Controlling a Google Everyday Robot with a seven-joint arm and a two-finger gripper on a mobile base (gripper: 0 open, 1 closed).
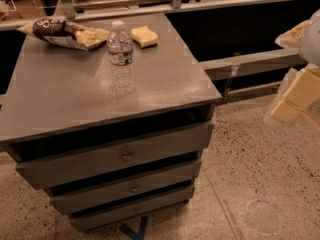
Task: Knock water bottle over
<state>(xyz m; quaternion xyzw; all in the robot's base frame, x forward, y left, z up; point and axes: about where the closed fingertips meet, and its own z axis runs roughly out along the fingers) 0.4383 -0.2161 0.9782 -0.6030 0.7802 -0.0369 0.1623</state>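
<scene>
The water bottle point(121, 57) is a small clear ribbed plastic bottle with a white cap and a white, red and blue label band. It stands upright near the middle of the grey cabinet top point(60, 94). My gripper point(284, 109) is cream-coloured and hangs at the far right edge of the camera view. It is off the cabinet, over the floor, well to the right of the bottle and higher than the cabinet top. It holds nothing that I can see.
A brown and yellow snack bag point(62, 33) lies at the cabinet's back left. A yellow sponge point(144, 36) lies at the back, just behind and right of the bottle. The cabinet has three drawers point(125, 156). Grey rails point(250, 61) run behind it. Speckled floor point(260, 184) lies to the right.
</scene>
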